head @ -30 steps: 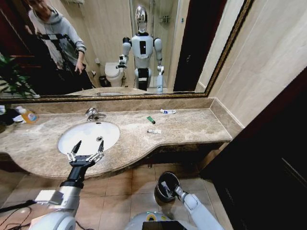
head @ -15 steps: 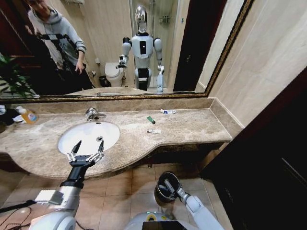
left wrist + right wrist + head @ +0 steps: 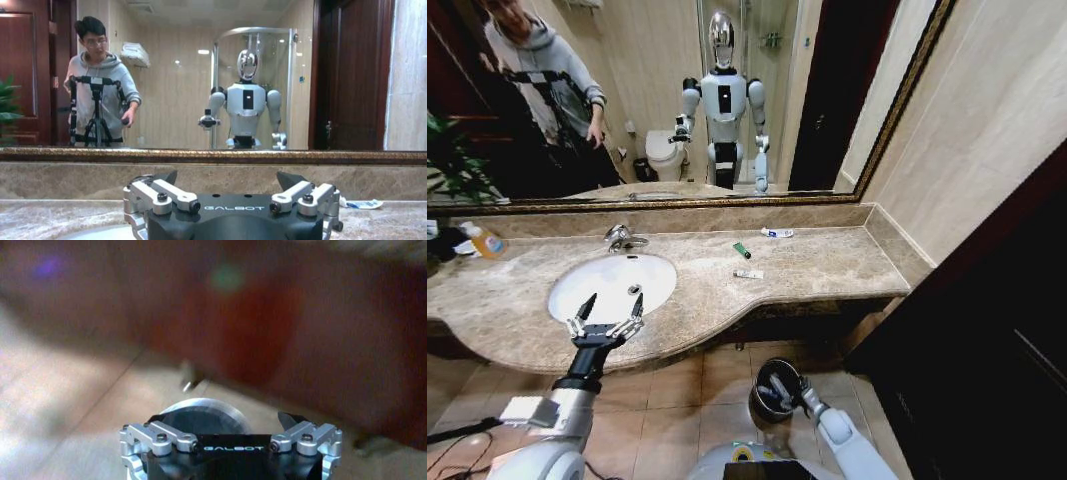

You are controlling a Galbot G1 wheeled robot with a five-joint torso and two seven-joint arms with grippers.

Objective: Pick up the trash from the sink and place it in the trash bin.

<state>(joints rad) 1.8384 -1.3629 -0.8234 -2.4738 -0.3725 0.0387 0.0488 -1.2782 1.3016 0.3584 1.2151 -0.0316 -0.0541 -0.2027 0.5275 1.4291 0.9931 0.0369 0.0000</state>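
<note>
One black trash bin [image 3: 774,390] on floor, right tool [image 3: 779,391] spread above it

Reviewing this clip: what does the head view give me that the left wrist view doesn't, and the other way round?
Head view alone: the green stick, a white tube on the counter, and the trash bin on the floor with the right end effector at its mouth. Left wrist view alone: the left end effector's open fingers seen close from behind. Both share the left end effector, the white-and-blue tube by the backsplash, and the mirror.
</note>
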